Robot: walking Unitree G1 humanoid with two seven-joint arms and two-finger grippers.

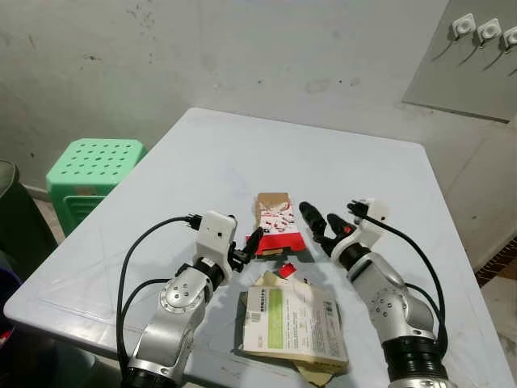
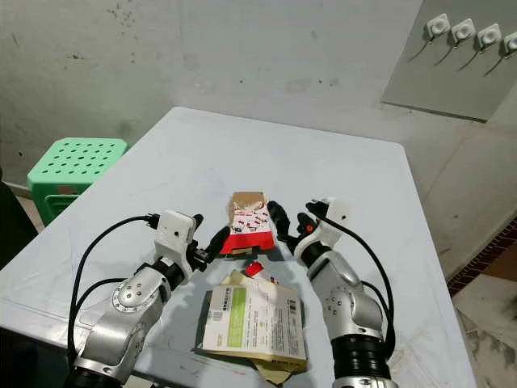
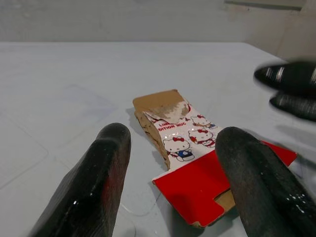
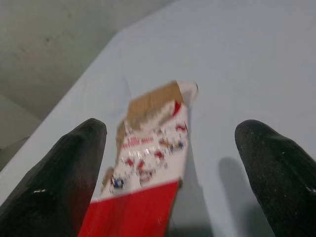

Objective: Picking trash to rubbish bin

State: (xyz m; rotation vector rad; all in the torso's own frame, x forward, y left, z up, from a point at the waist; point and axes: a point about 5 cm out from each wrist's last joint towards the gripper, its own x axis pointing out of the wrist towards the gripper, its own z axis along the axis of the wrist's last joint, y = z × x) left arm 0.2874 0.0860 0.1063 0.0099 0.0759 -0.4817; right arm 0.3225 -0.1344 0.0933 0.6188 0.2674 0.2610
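Flattened red-and-white carton (image 1: 276, 221) lies mid-table (image 1: 202, 153), between my left gripper (image 1: 247, 246) and right gripper (image 1: 321, 223), both with fingers spread and holding nothing. I judge it light, thin card, stiff enough to slide, hard to lift flat. I'd pinch its raised torn brown end. A larger packet (image 1: 292, 322) lies near the table's front edge.
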